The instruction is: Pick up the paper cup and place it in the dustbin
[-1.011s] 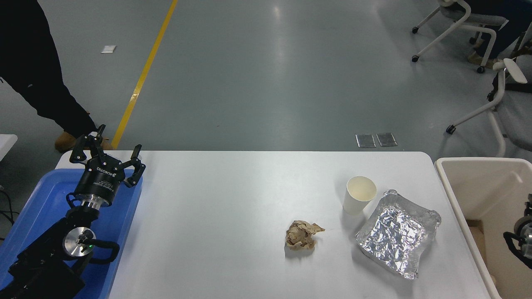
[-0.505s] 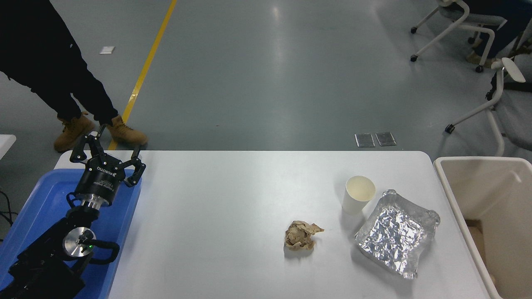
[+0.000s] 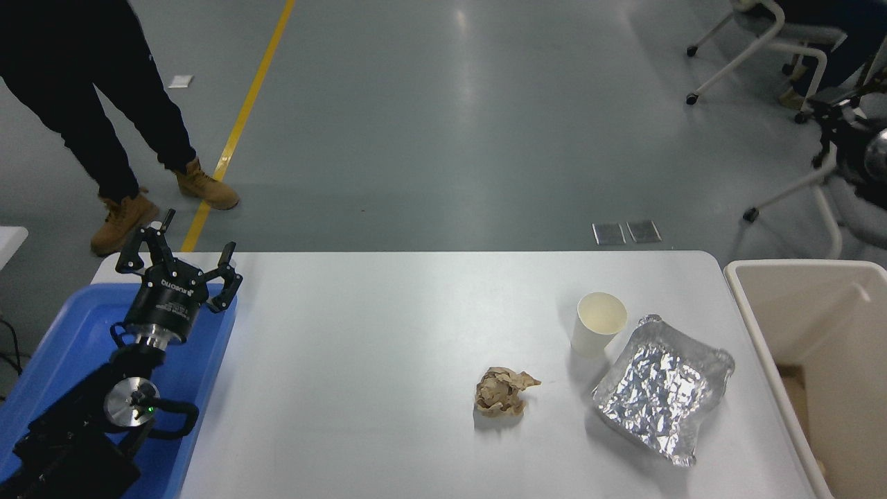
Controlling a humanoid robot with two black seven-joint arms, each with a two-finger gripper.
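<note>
At the far left corner of the table (image 3: 381, 333), over a blue tray (image 3: 76, 326), the left gripper (image 3: 177, 267) is parked with its fingers spread and nothing between them. Above the table's far right corner, against the picture's right edge, hangs a dark, blurred piece that I take for the right gripper (image 3: 856, 149). Whether it is spread or closed I cannot tell.

Neither is near the cup (image 3: 597, 326). It stands upright, mouth up, toward the far right corner, well apart from the left gripper across most of the tabletop and nearer to the right one, which is high and beyond the far edge. A foil tray (image 3: 662, 388) lies just beside the cup on its near right side; whether they touch I cannot tell. A paper ball (image 3: 502, 391) lies apart from the cup, toward the near edge. The bin (image 3: 797, 265) stands off the right edge, open.

The cup looks empty, so it is likely very light and will tip or slide at a nudge. Its thin wall should crush under a hard squeeze. The rolled rim is its stiffest part, so a gentle hold across the wall just under the rim seems best, coming in from the far or left side, clear of the foil. A person (image 3: 104, 90) stands past the far left corner.
</note>
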